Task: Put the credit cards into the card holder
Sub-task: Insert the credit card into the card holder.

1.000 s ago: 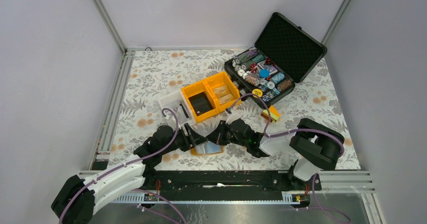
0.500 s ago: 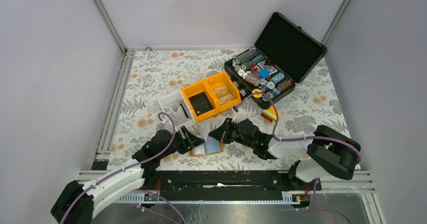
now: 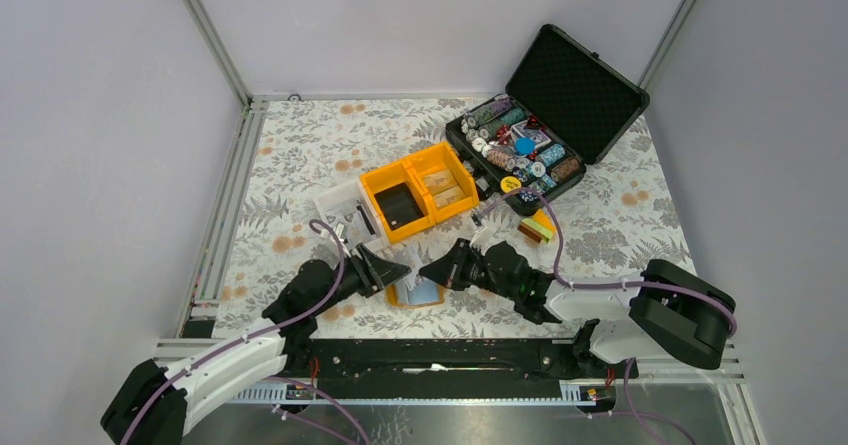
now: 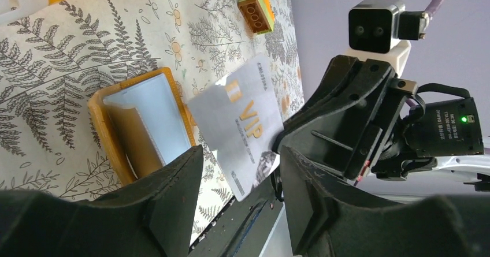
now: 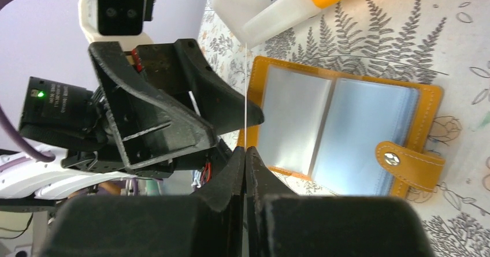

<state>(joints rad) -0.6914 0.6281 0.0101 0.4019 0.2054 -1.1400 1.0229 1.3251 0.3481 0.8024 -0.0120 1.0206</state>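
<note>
The right fingers [image 5: 228,179] are clamping tight on a pale credit card [image 4: 242,127] above the open card holder [image 5: 346,130], which is lying near-centre on the surface [image 3: 300,155], while the left fingers [image 4: 173,187] are hovering apart and empty beside it.

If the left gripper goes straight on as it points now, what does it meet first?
Probably the card in the right gripper: it stands just ahead of the open left gripper, though depth is unclear.

This is a robotics lab test cell: plain pale panels [image 3: 100,115] in aluminium posts [image 3: 205,30] box in a floral-clothed worktop [image 3: 300,145], with cabled robot arms [image 3: 230,350] bolted to its rail [image 3: 440,360].
</note>
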